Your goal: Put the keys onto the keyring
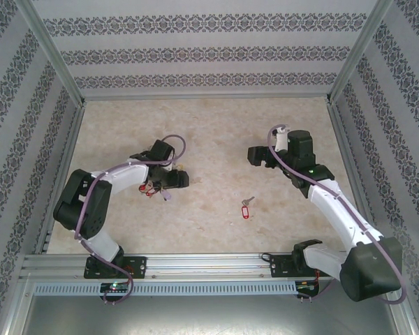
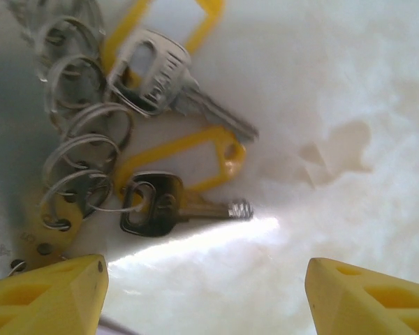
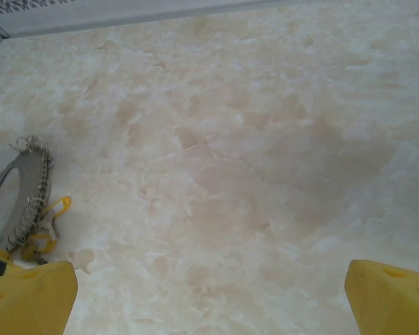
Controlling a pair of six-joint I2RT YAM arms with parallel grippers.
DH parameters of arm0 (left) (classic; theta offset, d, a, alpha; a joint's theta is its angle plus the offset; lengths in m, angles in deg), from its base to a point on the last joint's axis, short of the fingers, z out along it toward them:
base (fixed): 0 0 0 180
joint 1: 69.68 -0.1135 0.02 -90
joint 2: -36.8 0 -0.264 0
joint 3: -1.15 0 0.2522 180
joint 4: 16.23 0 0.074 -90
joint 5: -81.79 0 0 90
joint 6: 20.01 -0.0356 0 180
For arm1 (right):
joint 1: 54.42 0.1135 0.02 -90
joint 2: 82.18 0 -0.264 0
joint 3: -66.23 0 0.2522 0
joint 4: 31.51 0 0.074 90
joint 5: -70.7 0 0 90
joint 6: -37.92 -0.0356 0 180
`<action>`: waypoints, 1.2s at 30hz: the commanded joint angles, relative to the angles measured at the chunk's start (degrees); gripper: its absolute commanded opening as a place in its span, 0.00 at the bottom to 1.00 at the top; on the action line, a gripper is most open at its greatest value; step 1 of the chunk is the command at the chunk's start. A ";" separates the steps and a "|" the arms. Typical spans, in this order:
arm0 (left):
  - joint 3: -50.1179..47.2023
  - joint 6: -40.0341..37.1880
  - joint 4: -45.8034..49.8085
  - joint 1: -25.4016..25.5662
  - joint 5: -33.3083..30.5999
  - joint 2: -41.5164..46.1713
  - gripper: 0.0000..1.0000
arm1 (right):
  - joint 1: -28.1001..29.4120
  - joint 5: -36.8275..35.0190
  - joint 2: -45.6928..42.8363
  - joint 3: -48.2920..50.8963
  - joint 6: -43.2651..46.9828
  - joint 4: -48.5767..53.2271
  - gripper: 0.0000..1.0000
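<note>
The keys, a small silver key on a red tag (image 1: 246,207), lie alone on the table between the two arms. The keyring (image 1: 153,189), with its bunch of keys and coloured tags, lies under my left gripper (image 1: 176,179). In the left wrist view, small rings (image 2: 84,150), silver keys (image 2: 169,77) and yellow tags (image 2: 195,150) lie just beyond the yellow fingertips (image 2: 52,293). My left gripper (image 2: 206,296) is open over the keyring. My right gripper (image 1: 257,155) hovers open at mid-table, its jaws (image 3: 209,300) wide apart, the keyring (image 3: 33,202) to its left.
Marble-patterned tabletop (image 1: 216,132) enclosed by patterned walls and metal posts (image 1: 52,56). A metal rail (image 1: 209,265) with the arm bases runs along the near edge. Bare surface stretches between the red-tagged key and the back wall.
</note>
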State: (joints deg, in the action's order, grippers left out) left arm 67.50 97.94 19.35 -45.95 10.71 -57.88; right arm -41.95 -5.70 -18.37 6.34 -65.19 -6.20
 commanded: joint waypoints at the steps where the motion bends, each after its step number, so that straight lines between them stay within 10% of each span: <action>1: -3.02 6.43 -3.63 4.54 3.35 1.87 0.75 | -0.60 0.74 -1.97 0.16 0.69 0.99 0.98; 12: 1.17 3.06 9.34 10.12 -1.68 12.71 0.75 | -0.44 1.63 -4.31 3.16 0.77 1.98 0.98; 23: 5.27 -9.80 18.03 6.78 -6.90 6.57 0.35 | 3.68 3.16 -3.54 7.61 -1.49 1.46 0.98; 36: 2.27 -10.41 14.12 6.85 -6.05 2.52 0.37 | 4.36 3.52 1.65 6.15 -1.89 -1.66 0.98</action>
State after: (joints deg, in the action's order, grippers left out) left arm 71.29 88.54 33.93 -38.96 3.78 -54.10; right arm -38.19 -3.34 -17.01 13.29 -66.32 -5.61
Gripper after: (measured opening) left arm 0.371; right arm 0.979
